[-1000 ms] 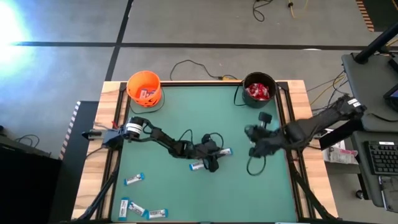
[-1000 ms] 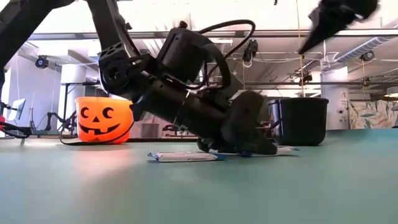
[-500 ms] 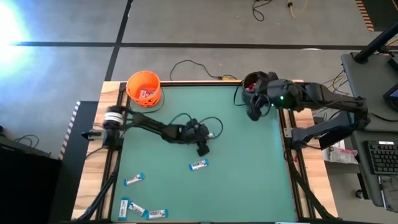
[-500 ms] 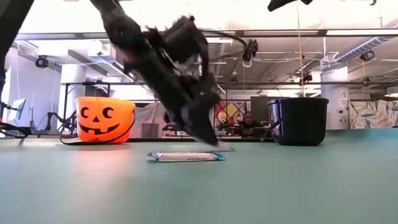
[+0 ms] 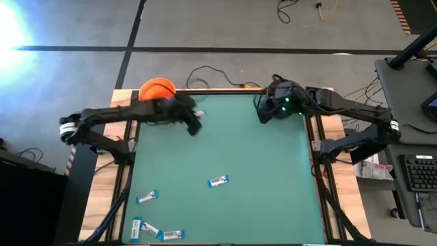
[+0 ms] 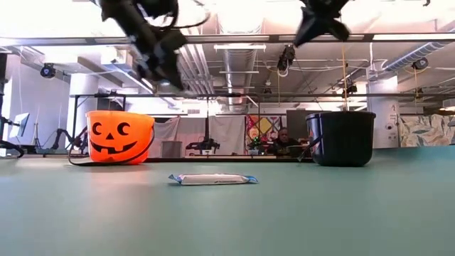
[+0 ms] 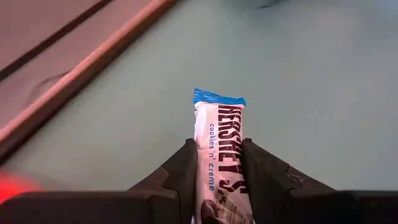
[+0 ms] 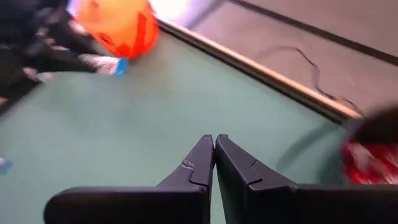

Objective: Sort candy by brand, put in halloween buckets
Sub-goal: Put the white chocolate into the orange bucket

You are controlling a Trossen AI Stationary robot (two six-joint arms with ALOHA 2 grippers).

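Upper frame: black bucket [image 8: 379, 134] holds red candy [image 8: 364, 163], right gripper [image 8: 214, 152] pinched empty above; left gripper [image 7: 219, 171] clamps bar [image 7: 219, 155] by orange bucket [image 6: 119, 136].

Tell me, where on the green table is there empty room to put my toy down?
The big green stretch between the orange bucket, the black bucket and the lone bar is bare. The near left corner is crowded with bars.
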